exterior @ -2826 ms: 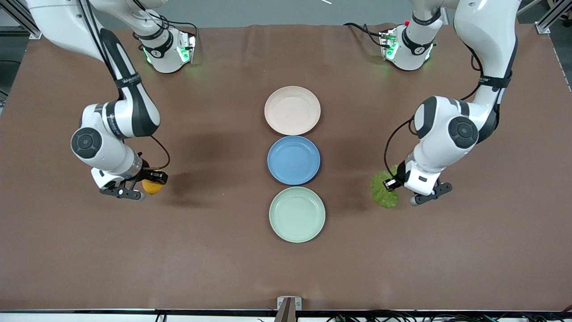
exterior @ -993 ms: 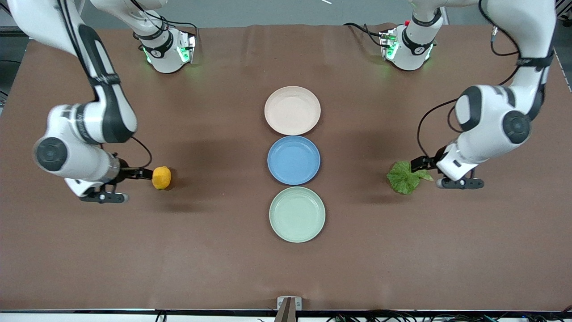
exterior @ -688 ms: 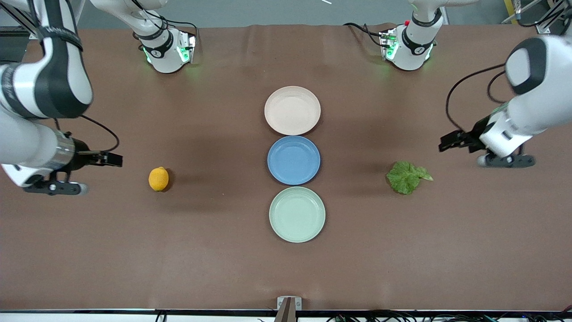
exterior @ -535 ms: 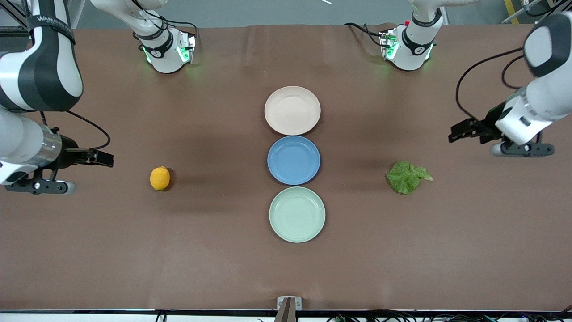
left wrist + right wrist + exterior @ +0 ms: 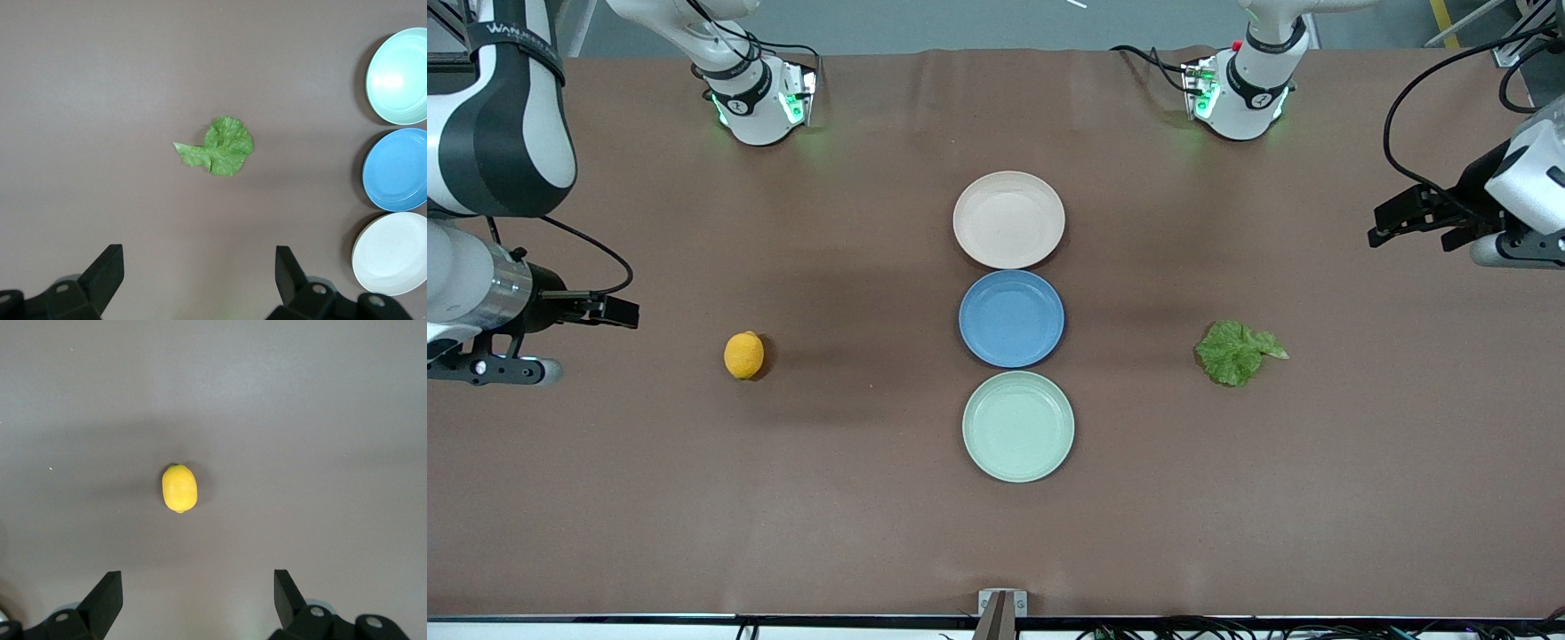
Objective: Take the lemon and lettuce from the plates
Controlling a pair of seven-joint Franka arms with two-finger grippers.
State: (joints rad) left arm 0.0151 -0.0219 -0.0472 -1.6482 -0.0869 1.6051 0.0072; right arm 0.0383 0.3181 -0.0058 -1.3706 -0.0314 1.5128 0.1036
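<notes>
lemon (image 5: 743,355) and lettuce (image 5: 1234,352) lying on bare table (image 5: 783,498), three plates empty, left gripper (image 5: 1405,218) and right gripper (image 5: 605,309) spread wide, holding nothing, raised over table ends

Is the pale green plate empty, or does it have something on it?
Empty. The pale green plate shows only its bare inside. The lettuce lies on the table, toward the left arm's end.

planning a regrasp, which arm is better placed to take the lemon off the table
Right. The lemon lies toward the right arm's end of the table, and the open right gripper is up over that end. The left gripper, also open, is over the other end, by the lettuce.
</notes>
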